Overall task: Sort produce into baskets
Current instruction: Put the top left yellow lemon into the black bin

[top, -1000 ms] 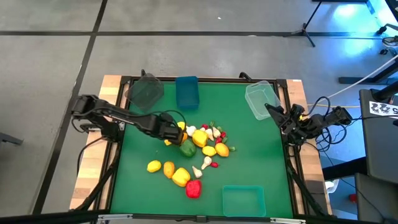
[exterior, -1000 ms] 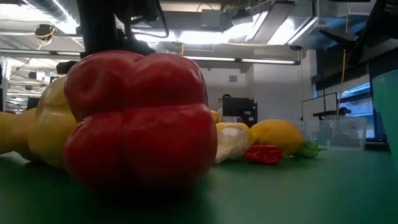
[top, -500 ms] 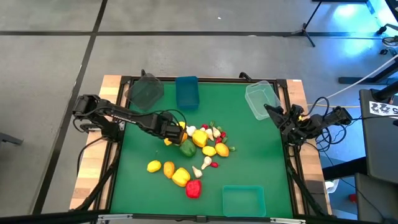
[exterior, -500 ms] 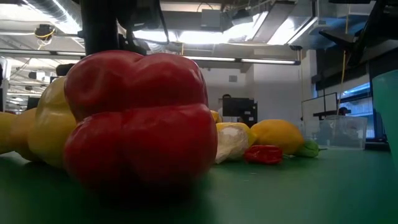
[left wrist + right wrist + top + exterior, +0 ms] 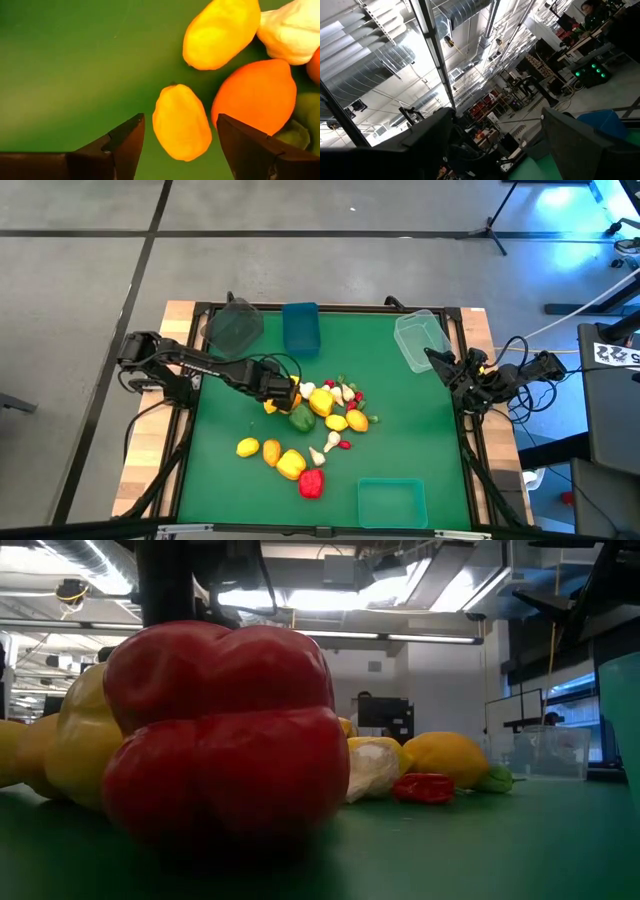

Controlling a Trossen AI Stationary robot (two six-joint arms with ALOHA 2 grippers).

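The produce lies in a loose pile on the green mat, with a red pepper and a yellow pepper nearer the front. My left gripper is open at the pile's left side. Its fingers stand on either side of a small yellow-orange fruit, which lies on the mat, without touching it. An orange fruit, a yellow fruit and a white garlic piece lie just beyond. My right gripper is open and empty at the table's right edge, beside the clear basket.
The dark grey basket and the blue basket stand at the far edge, and the teal basket stands at the near right. In the low view the red pepper fills the foreground. Bare mat lies to the pile's left and right.
My left gripper has hardly moved and stays open. The produce has not moved.
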